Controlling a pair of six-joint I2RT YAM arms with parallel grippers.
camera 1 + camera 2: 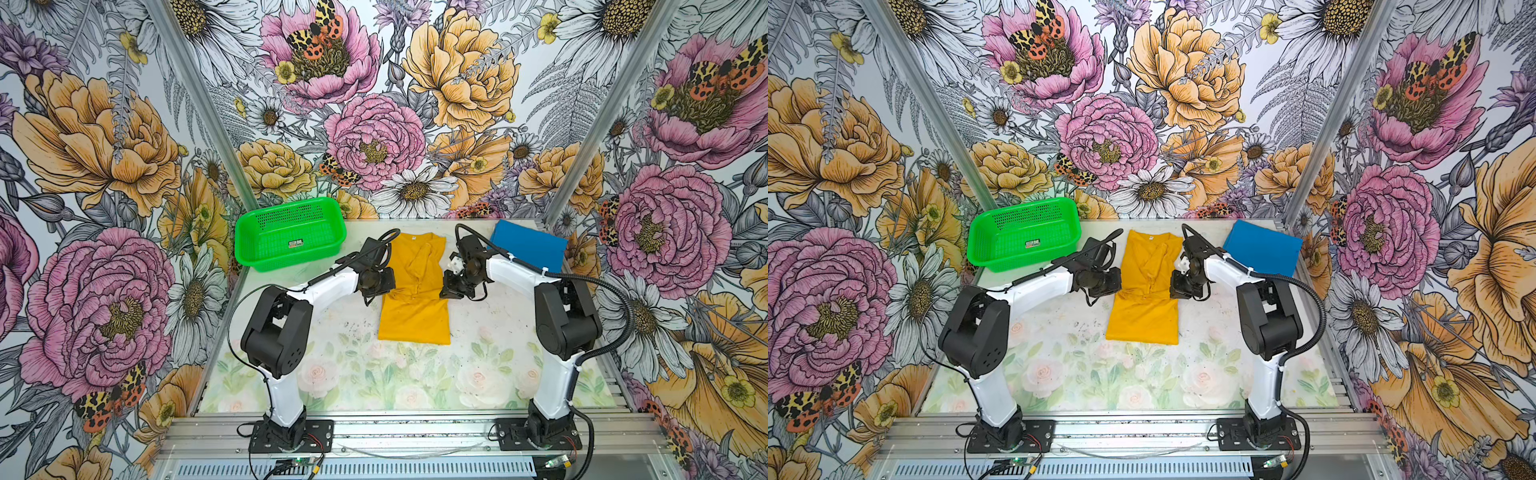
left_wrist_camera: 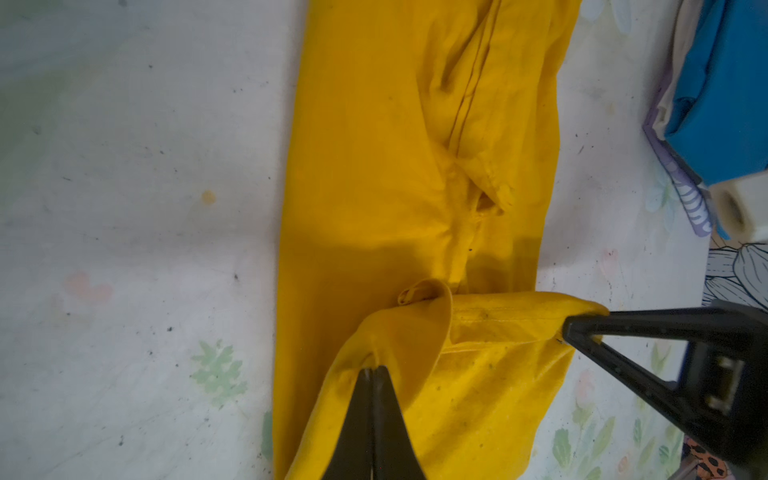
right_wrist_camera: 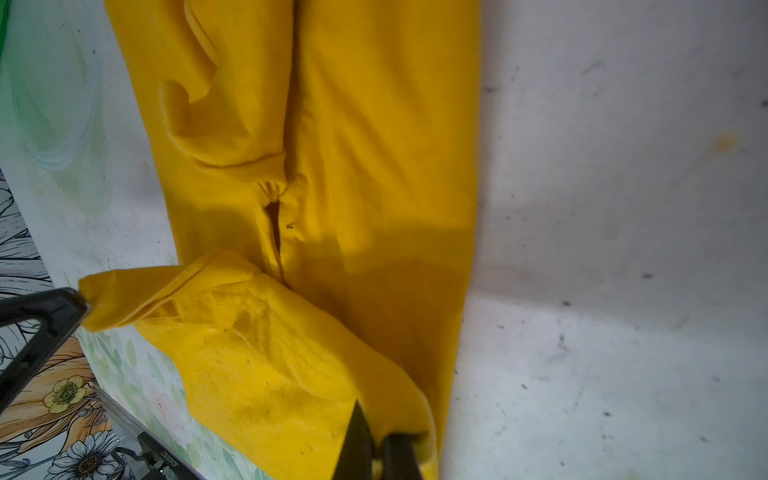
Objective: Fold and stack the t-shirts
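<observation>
While left hand [image 2: 372, 369] and right hand [image 3: 374, 432] each pinched a yellow shirt [image 1: 415, 320] corner, the half-fold likely needed laying toward the collar [image 1: 415, 239].

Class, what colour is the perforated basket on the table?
The basket is bright green; clearest in a top view.

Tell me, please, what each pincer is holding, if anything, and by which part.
Both hold the yellow t-shirt: the left pincer pinches one end of its lifted, folded-over edge, the right pincer the opposite end.
</observation>
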